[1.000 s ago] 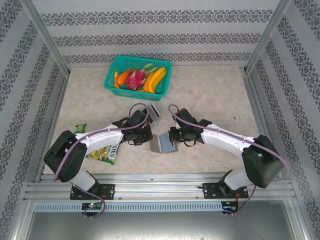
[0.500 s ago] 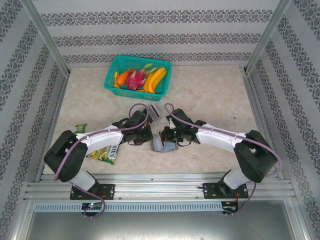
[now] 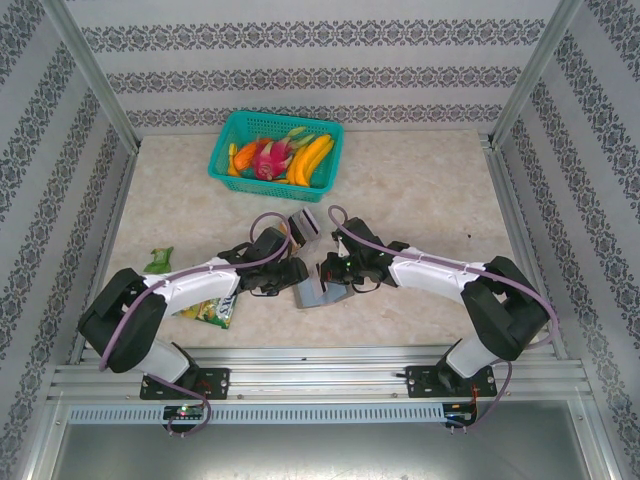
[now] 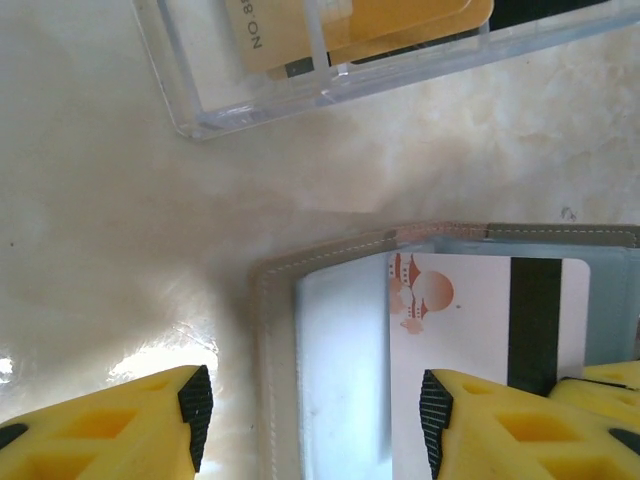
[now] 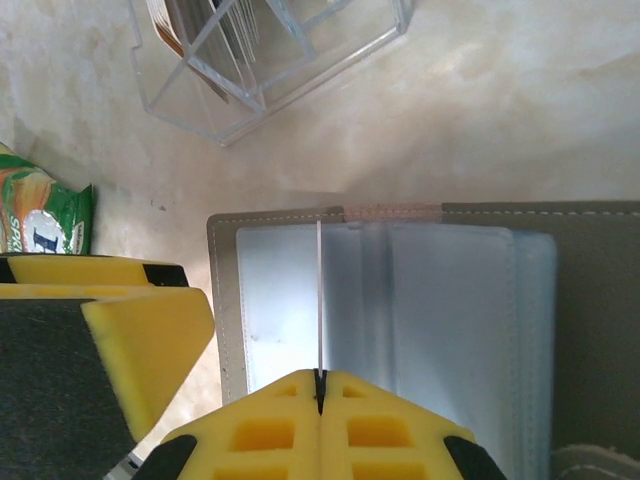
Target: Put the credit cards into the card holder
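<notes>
1. From above, the two arms meet over the wallet [image 3: 312,296] near the middle of the table [image 3: 430,190] and leave much of it in view, so we see its blue-grey panels there.
2. In the left wrist view the wallet lies open, its right and lower parts cut off by the frame.
3. A white card [image 4: 470,320] with a dark stripe lies over the wallet's clear inner panel. We cannot tell whether its edge sits inside a slot.
4. The right gripper [image 5: 320,395] has its jaws pressed together on that card. The right wrist view shows the card edge-on as a thin line, with its lower end hidden between the pads.
5. The left gripper [image 4: 310,425] has its jaws apart, and nothing is held between them. They hang over the wallet's left edge.
6. A clear box [image 4: 200,95] stands just beyond the wallet and apart from it. It holds a tan card [image 4: 380,25] whose print is cut off and only partly readable, and more cards stand on edge behind its dividers, too blurred to count.
7. A green snack packet [image 5: 35,215] lies to the left, and a teal basket [image 3: 232,130] of fruit sits at the far side.
</notes>
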Available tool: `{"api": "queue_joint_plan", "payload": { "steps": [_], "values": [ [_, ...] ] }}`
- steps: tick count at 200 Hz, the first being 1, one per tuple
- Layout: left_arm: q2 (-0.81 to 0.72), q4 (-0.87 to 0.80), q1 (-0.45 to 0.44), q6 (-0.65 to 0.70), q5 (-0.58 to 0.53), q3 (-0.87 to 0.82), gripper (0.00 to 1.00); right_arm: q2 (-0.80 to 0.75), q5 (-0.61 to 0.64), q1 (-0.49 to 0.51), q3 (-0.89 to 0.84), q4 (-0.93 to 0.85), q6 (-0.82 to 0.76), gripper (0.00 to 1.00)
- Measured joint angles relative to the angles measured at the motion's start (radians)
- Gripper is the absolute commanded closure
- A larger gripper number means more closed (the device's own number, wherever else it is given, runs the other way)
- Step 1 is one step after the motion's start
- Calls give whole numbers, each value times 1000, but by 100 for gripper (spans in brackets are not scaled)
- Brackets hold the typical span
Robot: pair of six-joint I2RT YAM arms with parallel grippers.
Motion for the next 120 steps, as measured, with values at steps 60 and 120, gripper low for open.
{"api": "queue_joint_plan", "payload": {
  "steps": [60, 120],
  "values": [
    [-11, 3, 0, 0, 2, 8, 41, 1, 1, -2, -13, 0, 1, 100],
    [28, -8, 0, 0, 4, 19, 36, -53, 1, -36, -59, 0, 20, 100]
  ]
}}
